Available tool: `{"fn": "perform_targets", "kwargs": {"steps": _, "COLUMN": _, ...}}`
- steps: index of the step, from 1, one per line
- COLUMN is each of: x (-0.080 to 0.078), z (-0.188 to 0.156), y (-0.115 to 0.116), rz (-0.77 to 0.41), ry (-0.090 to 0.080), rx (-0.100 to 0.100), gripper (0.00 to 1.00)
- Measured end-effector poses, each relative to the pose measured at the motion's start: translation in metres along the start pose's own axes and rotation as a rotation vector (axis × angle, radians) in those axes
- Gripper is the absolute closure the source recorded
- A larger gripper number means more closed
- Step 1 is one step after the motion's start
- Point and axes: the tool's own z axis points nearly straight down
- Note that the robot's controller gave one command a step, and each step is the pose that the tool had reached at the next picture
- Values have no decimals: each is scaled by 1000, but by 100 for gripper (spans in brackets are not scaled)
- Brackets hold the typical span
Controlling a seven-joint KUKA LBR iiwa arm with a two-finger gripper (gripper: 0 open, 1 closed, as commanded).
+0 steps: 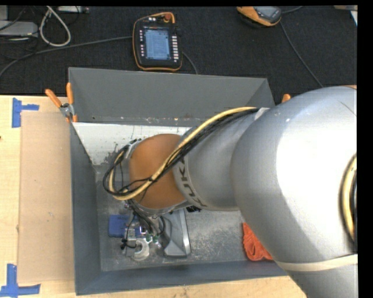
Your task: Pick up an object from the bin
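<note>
Floor (233,46): black and carpet-like, it ran across the top of the view.
Control pendant (156,43): orange-rimmed, with a lit bluish screen, it lay flat on the floor.
Pale cable (56,45): it was looped at upper left.
Second device (259,13): orange and black, it was cut off by the top edge.

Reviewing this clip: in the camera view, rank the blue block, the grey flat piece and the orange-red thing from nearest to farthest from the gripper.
1. Blue block, just left of the gripper, and grey flat piece, just right of it: too close to call.
2. Orange-red thing, in the lower right corner of the bin: farthest.
</note>
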Motion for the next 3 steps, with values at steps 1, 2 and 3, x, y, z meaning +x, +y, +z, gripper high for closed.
{"fn": "perform_targets", "kwargs": {"steps": 1, "x": 3, "z": 6, "y": -7, "rz": 100, "ry": 16, "rx": 0, "gripper": 0}}
{"fn": "perform_targets", "kwargs": {"steps": 2, "x": -1, "z": 0, "y": -1, "rz": 6, "ry": -1, "rx": -2, "gripper": 0}}
{"fn": "perform_targets", "kwargs": {"steps": 3, "x": 0, "z": 2, "y": -4, "rz": 69, "ry": 6, "rx": -4, "gripper": 100}}
